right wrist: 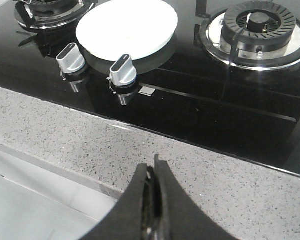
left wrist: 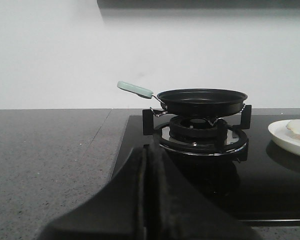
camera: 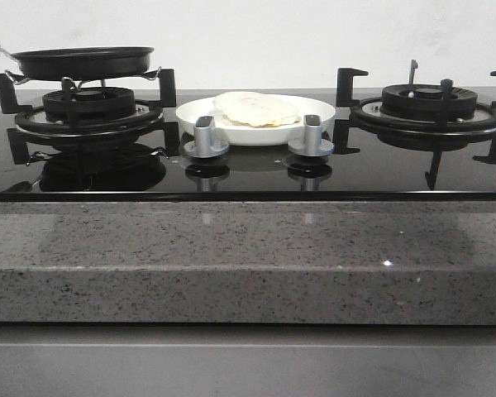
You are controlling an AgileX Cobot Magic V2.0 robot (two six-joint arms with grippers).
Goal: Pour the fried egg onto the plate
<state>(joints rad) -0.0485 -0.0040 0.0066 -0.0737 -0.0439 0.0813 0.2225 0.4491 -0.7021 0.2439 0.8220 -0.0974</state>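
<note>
We note the grey speckled counter (camera: 231,265) nearest, carrying a black glass hob (camera: 248,169). On each wrist view the jaws are pressed together, holding nothing: left gripper (left wrist: 149,200) low over the counter facing the left burner, right gripper (right wrist: 152,210) above the counter edge. Two silver knobs (camera: 205,136) (camera: 312,135) stand on the glass, side by side. Just behind them we count one plate (camera: 256,132), lying between the two burners (camera: 87,112) (camera: 430,107). One fried egg (camera: 256,108) lies flat on the plate, its long axis running left to right across the front view; the yolk is too washed out to make out. One black frying pan (left wrist: 202,101) sits on the left burner, its pale green handle (left wrist: 134,89) pointing left and slightly upward. White wall behind.
</note>
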